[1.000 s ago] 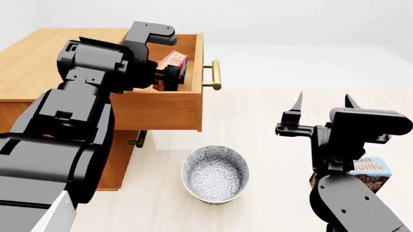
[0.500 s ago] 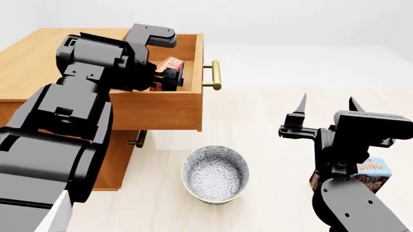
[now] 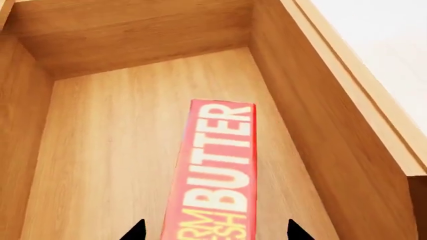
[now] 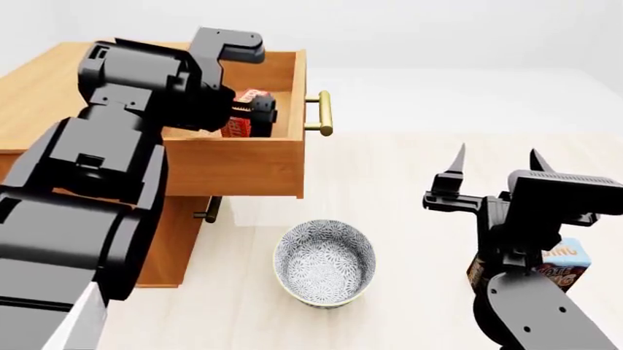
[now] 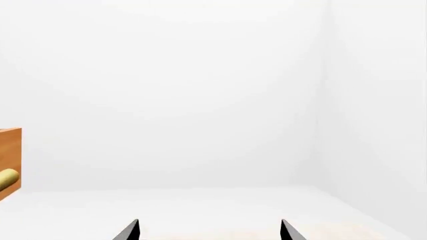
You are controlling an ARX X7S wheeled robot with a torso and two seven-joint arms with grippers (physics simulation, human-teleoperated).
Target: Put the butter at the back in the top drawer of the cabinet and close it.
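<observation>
Butter (image 3: pixel 217 175) carton, pale lettering "BUTTER" w/ partial "RM / ESH" below, lying released between left tool's open fingers inside open top drawer (image 4: pixel 244 171) of cabinet (image 4: pixel 58 87). Right tool (image 4: pixel 497 164) spread, holding nothing, above box (image 4: pixel 565 261) reading partly "DING", right of speckled bowl (image 4: pixel 324 263).

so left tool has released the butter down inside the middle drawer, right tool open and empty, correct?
Not the middle drawer. The head view shows the left tool open around the released butter inside the pulled-out top drawer; the drawer below it is shut. The rest stands: the right tool is open and empty.
</observation>
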